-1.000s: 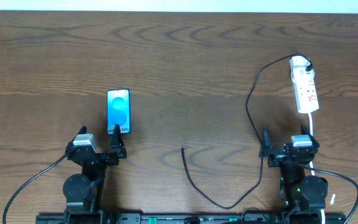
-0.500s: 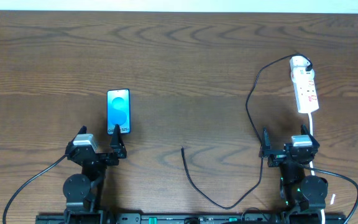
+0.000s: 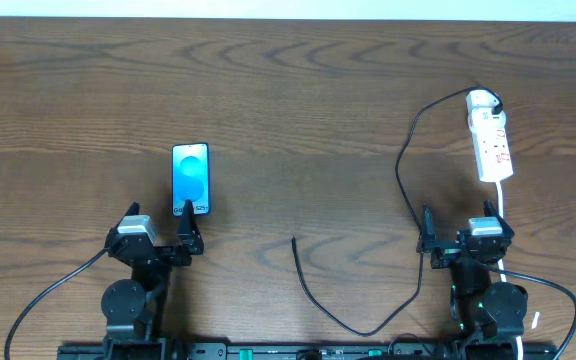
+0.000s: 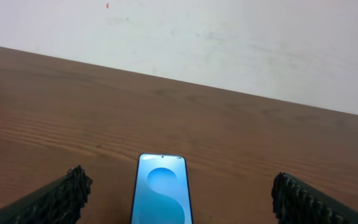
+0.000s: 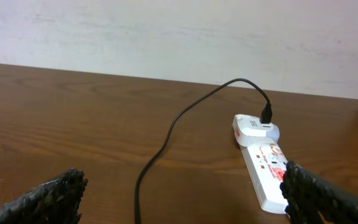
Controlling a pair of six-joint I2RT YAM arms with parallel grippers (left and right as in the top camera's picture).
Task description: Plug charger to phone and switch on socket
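Observation:
The phone (image 3: 190, 180) lies flat at left of centre with its blue screen lit. My left gripper (image 3: 158, 224) sits just in front of its near end, open and empty. In the left wrist view the phone (image 4: 161, 193) lies between the spread fingers (image 4: 67, 194). The socket (image 3: 491, 140), a white power strip with red markings, lies at the right. The black charger (image 3: 313, 295) cable runs from its far end and loops along the near edge. Its free tip (image 3: 293, 239) rests on bare wood mid-table. My right gripper (image 3: 458, 230) is open in front of the socket (image 5: 263, 171), with the charger (image 5: 166, 137) between its fingers' lines.
The socket's white cord (image 3: 505, 205) trails toward the right arm's base. A white adaptor (image 5: 253, 126) sits plugged in at the strip's far end. The wooden table (image 3: 288, 90) stretches back to a pale wall (image 5: 179, 31).

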